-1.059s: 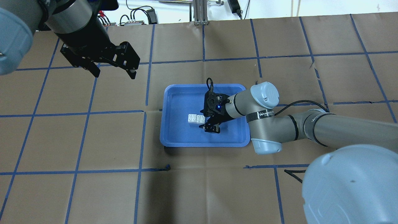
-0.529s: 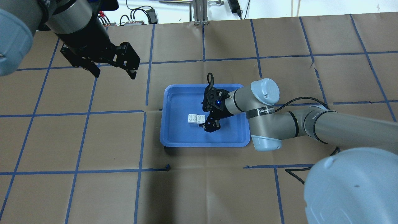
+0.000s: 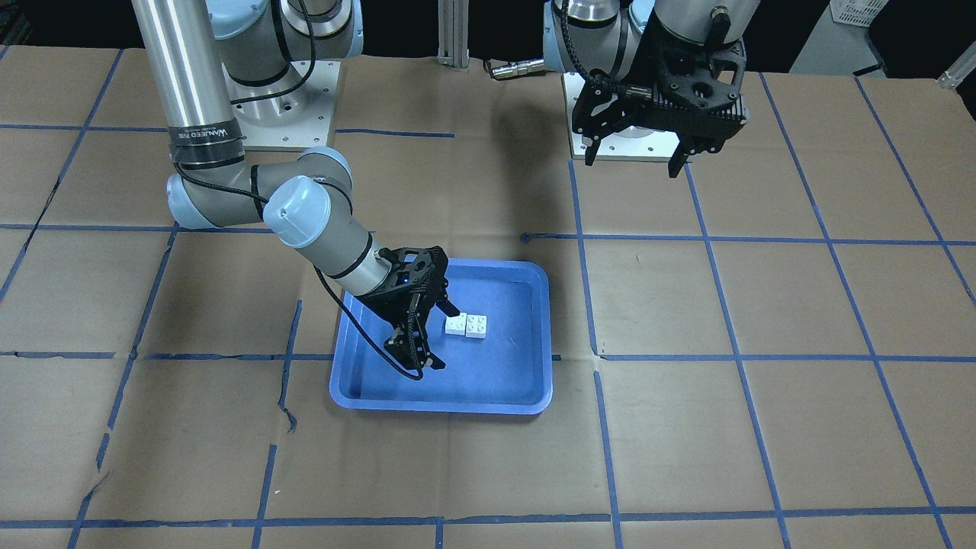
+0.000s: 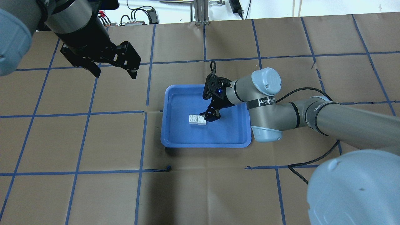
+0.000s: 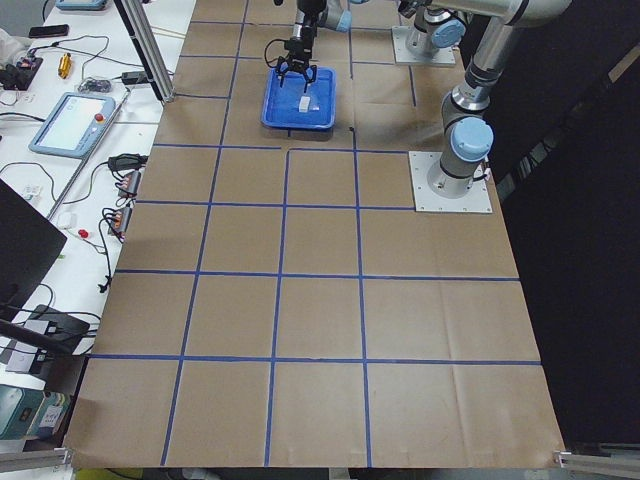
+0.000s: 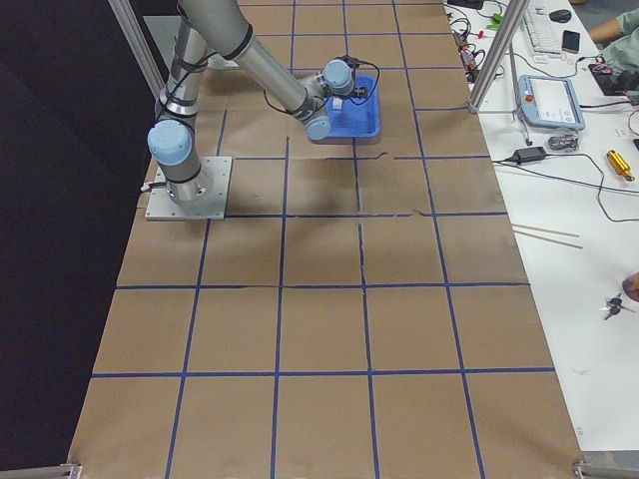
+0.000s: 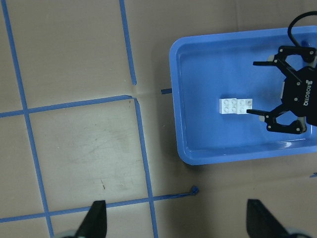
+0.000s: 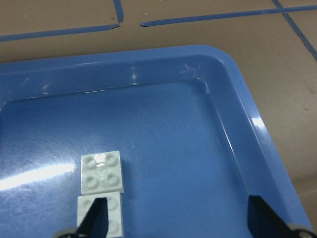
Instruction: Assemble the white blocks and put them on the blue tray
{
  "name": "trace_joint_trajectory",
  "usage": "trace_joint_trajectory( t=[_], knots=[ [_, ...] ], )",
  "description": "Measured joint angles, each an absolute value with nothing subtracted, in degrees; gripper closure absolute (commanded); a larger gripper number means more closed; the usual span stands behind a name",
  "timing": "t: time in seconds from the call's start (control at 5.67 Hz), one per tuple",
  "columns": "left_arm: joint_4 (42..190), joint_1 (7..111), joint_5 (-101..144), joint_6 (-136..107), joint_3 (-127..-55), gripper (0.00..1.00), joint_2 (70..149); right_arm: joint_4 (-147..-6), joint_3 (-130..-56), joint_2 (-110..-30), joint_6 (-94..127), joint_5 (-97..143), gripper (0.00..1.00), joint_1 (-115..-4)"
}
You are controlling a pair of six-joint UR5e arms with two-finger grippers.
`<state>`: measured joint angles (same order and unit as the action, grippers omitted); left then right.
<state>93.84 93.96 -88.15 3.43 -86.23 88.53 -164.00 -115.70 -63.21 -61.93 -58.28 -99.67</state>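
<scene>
White blocks [image 4: 197,119]: 2 side by side, touching, studs up. Long axis runs left-right, near the middle of blue tray [image 4: 206,145]. My right wrist view cuts off the nearer block. My right gripper [image 7: 251,88] is spread wide, empty, just beside them; contact unclear. My left gripper [image 4: 115,76] is spread, empty, well apart.

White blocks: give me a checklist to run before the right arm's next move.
1. The white blocks lie inside the blue tray: ok.
2. Blocks joined together: cannot tell; they lie touching, studs up.
3. The right gripper has open jaws and holds nothing: ok.
4. Right jaws clear of the blocks: cannot tell; one jaw sits right beside the nearer block.
5. The left gripper is open, away from the tray: ok.
</scene>
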Motion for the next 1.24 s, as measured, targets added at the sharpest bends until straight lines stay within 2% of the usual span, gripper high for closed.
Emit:
trace_joint_trajectory(
  t=[0.18, 0.88, 1.24],
  knots=[
    [93.83, 93.95, -88.15, 3.43, -86.22, 0.0, 88.57, -159.47, -114.05, -64.71, -61.56, -60.43, 0.0, -99.35],
    [93.84, 93.96, -88.01, 3.43, -86.14, 0.0, 88.51, -129.67, -99.74, -69.66, -59.94, -72.1, 0.0, -95.25],
    [93.81, 93.95, -87.98, 3.43, -86.13, 0.0, 88.51, -118.6, -94.34, -73.15, -47.21, -81.68, 0.0, -92.72]
  ],
)
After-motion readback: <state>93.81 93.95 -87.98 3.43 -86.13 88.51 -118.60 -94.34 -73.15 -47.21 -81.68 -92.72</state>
